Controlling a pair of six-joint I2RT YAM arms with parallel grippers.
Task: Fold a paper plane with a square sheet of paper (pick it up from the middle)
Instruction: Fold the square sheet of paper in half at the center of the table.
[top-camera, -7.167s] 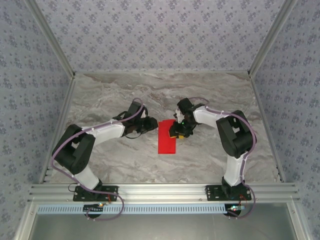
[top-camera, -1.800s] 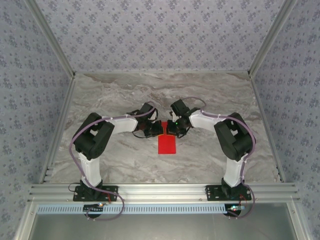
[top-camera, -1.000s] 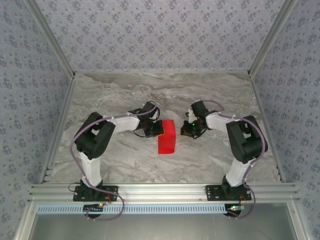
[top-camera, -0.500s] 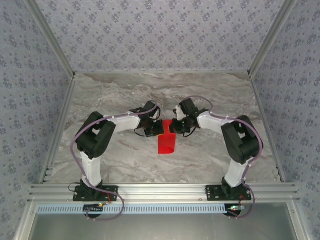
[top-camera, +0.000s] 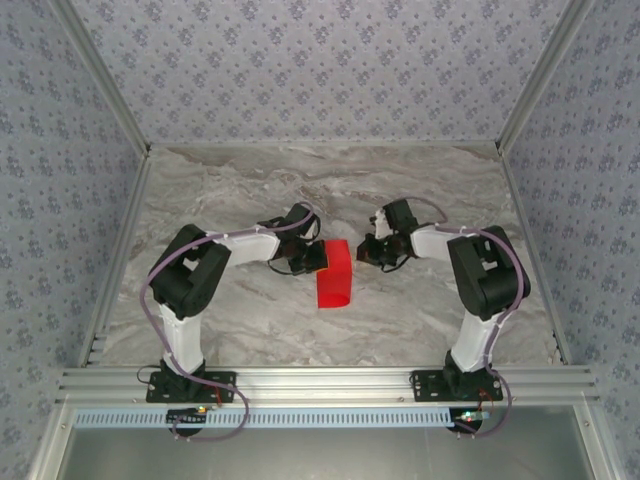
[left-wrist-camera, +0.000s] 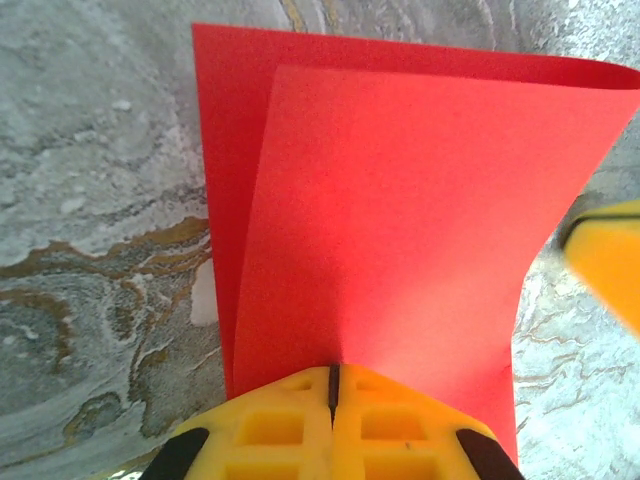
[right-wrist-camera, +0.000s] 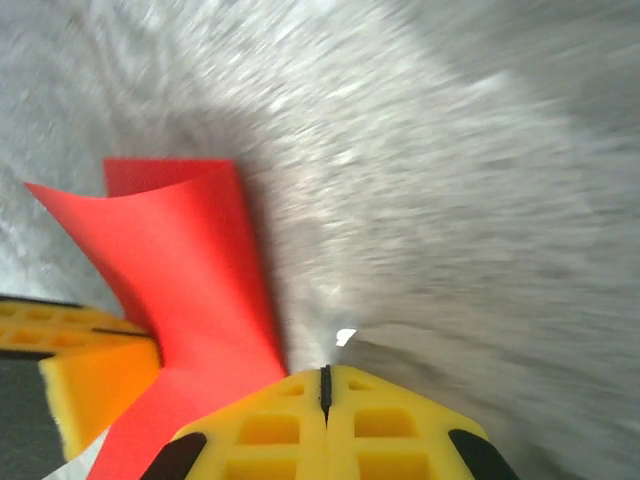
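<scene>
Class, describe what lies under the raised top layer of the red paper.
The red paper has a lower layer showing as a strip at the left, flat on the marble table. The top layer hides the rest beneath; the left gripper covers the near edge.

There is one square sheet of paper (top-camera: 335, 283), at the tips of the left gripper (top-camera: 312, 258) and near the right gripper (top-camera: 372, 252) — two grippers in all — on one marble table (top-camera: 300, 190).

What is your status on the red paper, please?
Left gripper, jaws shut, at edge of sheet. Right gripper, jaws shut, just off it. Sheet folded, top flap curled up between them.
</scene>
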